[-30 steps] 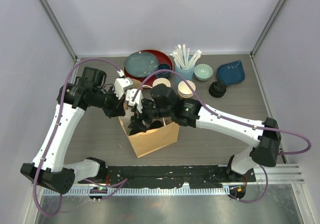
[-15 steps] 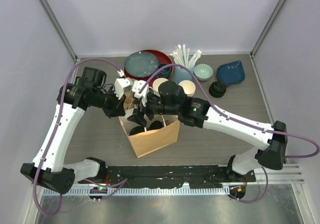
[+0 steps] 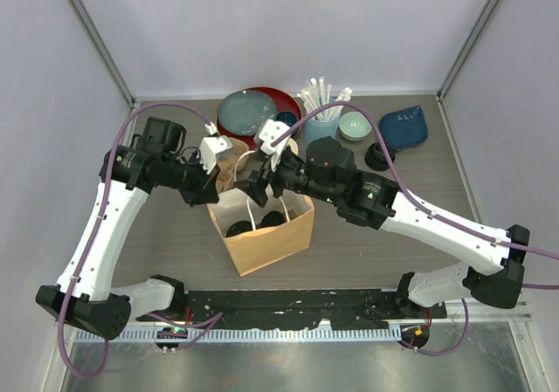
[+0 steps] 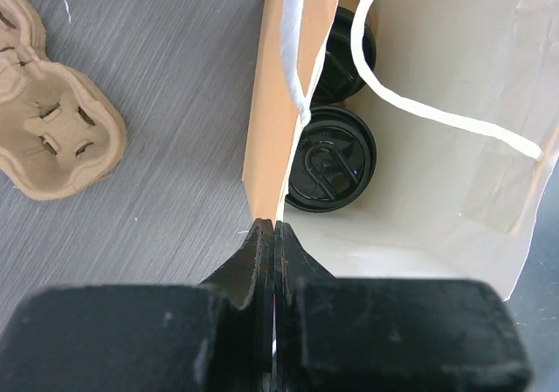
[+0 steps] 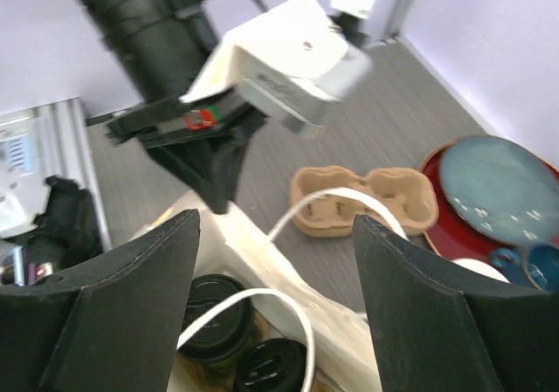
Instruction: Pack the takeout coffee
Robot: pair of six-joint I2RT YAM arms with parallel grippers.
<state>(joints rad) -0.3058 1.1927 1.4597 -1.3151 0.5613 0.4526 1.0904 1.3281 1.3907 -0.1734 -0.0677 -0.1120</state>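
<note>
A brown paper bag (image 3: 269, 248) stands open near the table's front. The takeout coffee sits inside it, showing as two black lids (image 3: 238, 229) (image 3: 272, 220). The left wrist view looks down on the same lids (image 4: 330, 158) (image 4: 348, 47). My left gripper (image 3: 212, 192) is shut on the bag's left rim (image 4: 269, 139), the paper pinched between its jaws. My right gripper (image 3: 253, 182) hovers open and empty above the bag's back edge. Below its fingers (image 5: 131, 296) the two lids (image 5: 214, 318) (image 5: 272, 366) and a white handle (image 5: 301, 318) show.
A cardboard cup carrier (image 4: 52, 126) lies on the table behind the bag. Along the back stand a red tray with a blue-grey plate (image 3: 253, 113), a blue cup of straws (image 3: 321, 123), a green bowl (image 3: 355, 127), a blue dish (image 3: 402, 127) and a small black pot (image 3: 380, 156).
My right gripper has come up out of the bag and drawn back, open and empty. Both lidded cups stay inside. The left arm has not moved.
</note>
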